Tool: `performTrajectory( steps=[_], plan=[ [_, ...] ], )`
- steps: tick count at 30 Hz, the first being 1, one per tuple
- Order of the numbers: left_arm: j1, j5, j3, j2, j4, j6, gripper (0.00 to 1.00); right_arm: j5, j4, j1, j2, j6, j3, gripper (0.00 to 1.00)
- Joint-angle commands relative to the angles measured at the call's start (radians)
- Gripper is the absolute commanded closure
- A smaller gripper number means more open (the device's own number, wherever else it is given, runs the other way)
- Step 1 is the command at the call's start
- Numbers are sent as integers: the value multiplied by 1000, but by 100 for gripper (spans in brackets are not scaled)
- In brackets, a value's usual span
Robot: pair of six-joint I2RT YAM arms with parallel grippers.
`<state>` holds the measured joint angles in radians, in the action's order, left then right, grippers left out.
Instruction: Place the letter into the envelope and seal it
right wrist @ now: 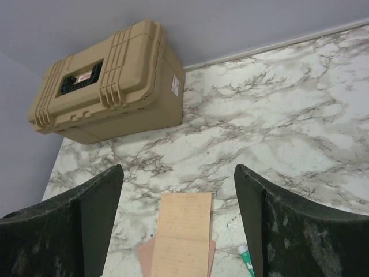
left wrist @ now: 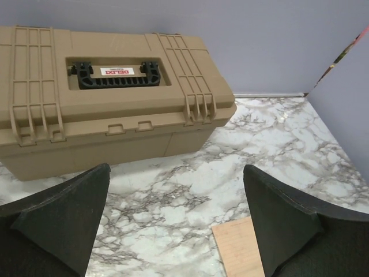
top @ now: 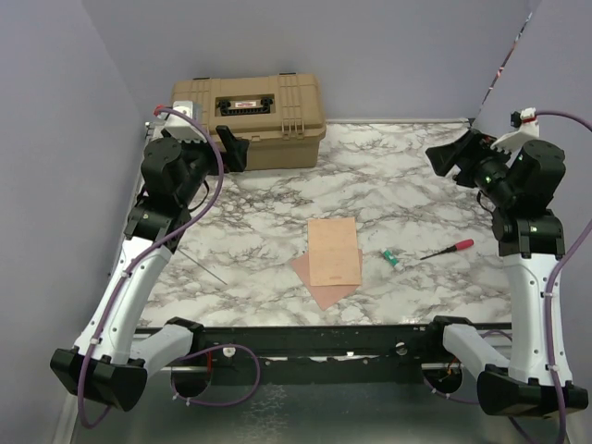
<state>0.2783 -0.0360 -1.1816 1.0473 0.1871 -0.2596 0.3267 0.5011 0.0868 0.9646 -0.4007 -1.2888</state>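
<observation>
The tan-orange letter (top: 334, 251) lies flat in the middle of the marble table, on top of the pinkish-brown envelope (top: 317, 283), whose edges stick out at its near end. Both show in the right wrist view, letter (right wrist: 183, 234) over envelope (right wrist: 145, 256). A corner of the letter (left wrist: 237, 248) shows in the left wrist view. My left gripper (top: 239, 148) is open and empty, raised at the back left near the toolbox. My right gripper (top: 448, 154) is open and empty, raised at the back right.
A tan plastic toolbox (top: 250, 116) stands at the back left. A red-handled screwdriver (top: 448, 249) and a small green-and-white tube (top: 392, 258) lie right of the letter. A thin grey rod (top: 204, 266) lies to the left. Purple walls close in the table.
</observation>
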Motion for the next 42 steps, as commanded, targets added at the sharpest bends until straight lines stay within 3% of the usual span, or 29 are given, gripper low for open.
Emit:
performTrajectory(
  steps=[1,6,10,14,21,28,36,39,42],
  plan=[
    [1,-29,-11,-32,-22,-121,1,12,60,4,7,-6,26,18],
    [1,-74,14,-81,-76,-135,1,78,56,4,11,-25,80,18],
    [1,-317,72,-54,-142,-115,1,126,13,3,21,-66,162,18],
    [44,-407,124,-4,-160,-243,1,194,-21,4,57,-108,260,16],
    [257,-249,260,83,-218,-310,1,275,-133,4,137,-202,435,12],
    [386,-81,396,238,-310,-425,2,362,-226,1,230,-233,540,20],
    [446,-95,467,434,-491,-466,39,334,-386,-114,349,-266,601,28],
    [478,-94,468,491,-535,-460,57,316,-485,-150,432,-264,600,37],
    [517,-47,483,511,-583,-448,63,259,-563,-177,511,-247,573,40]
  ],
)
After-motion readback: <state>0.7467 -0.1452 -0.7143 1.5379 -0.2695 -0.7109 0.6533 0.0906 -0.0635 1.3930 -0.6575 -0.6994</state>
